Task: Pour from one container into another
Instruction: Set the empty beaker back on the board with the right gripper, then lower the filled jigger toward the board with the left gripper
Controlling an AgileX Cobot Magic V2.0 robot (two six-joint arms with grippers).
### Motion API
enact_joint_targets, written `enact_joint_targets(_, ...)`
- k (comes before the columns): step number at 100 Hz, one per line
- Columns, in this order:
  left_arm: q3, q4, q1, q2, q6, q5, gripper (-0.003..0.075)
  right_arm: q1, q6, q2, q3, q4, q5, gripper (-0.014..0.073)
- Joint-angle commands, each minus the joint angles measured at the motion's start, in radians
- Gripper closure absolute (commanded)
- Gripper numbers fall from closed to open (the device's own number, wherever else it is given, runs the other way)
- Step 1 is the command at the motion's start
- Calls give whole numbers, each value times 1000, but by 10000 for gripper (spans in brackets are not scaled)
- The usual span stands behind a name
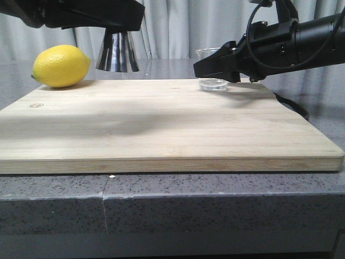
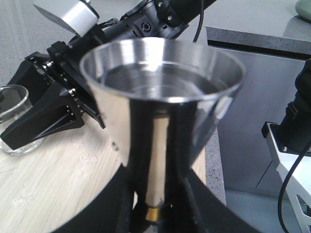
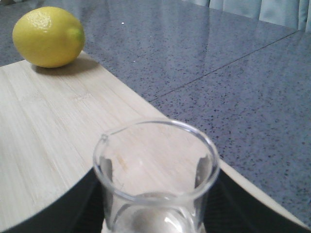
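The steel jigger (image 1: 117,53) hangs above the board's far left side, upright, with my left gripper (image 1: 121,27) shut on its narrow waist. In the left wrist view its upper cup (image 2: 163,92) holds clear liquid, and the gold band (image 2: 154,213) shows between the fingers of that gripper (image 2: 155,194). The glass beaker (image 1: 213,83) stands on the board's far right part and looks empty. My right gripper (image 1: 213,67) is closed around it, a dark finger tight against each side. The right wrist view shows the beaker's rim and pour lip (image 3: 155,160) between the fingers of this gripper (image 3: 155,204).
A yellow lemon (image 1: 61,66) lies at the far left corner of the wooden cutting board (image 1: 161,124), close to the jigger. The board rests on a grey speckled counter (image 1: 215,189). A black cable (image 1: 294,107) runs past the board's right edge.
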Motion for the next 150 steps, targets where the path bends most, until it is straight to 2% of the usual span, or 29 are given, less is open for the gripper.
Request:
enact_joint_targets(1, -25, -76, -8, -40, -5, 112, 739, -7, -14, -37, -27, 39, -63, 318)
enact_joint_targets(43, -25, -71, -8, -40, -5, 109, 739, -7, -10, -37, -27, 39, -9, 307)
enact_joint_targets(67, -25, -55, -8, -40, -5, 106, 739, -7, -10, -37, -27, 39, -11, 137)
enact_joint_targets(102, -25, -55, -8, -40, -5, 106, 739, -7, -10, -45, -59, 119, -36, 26)
enact_joint_targets(128, -25, -55, -8, -40, -5, 78, 740, 6, -10, -69, -150, 124, -82, 18)
enact_joint_targets(150, -25, -74, -8, -40, 32, -12, 740, 17, 12, -195, -210, 125, -97, 18)
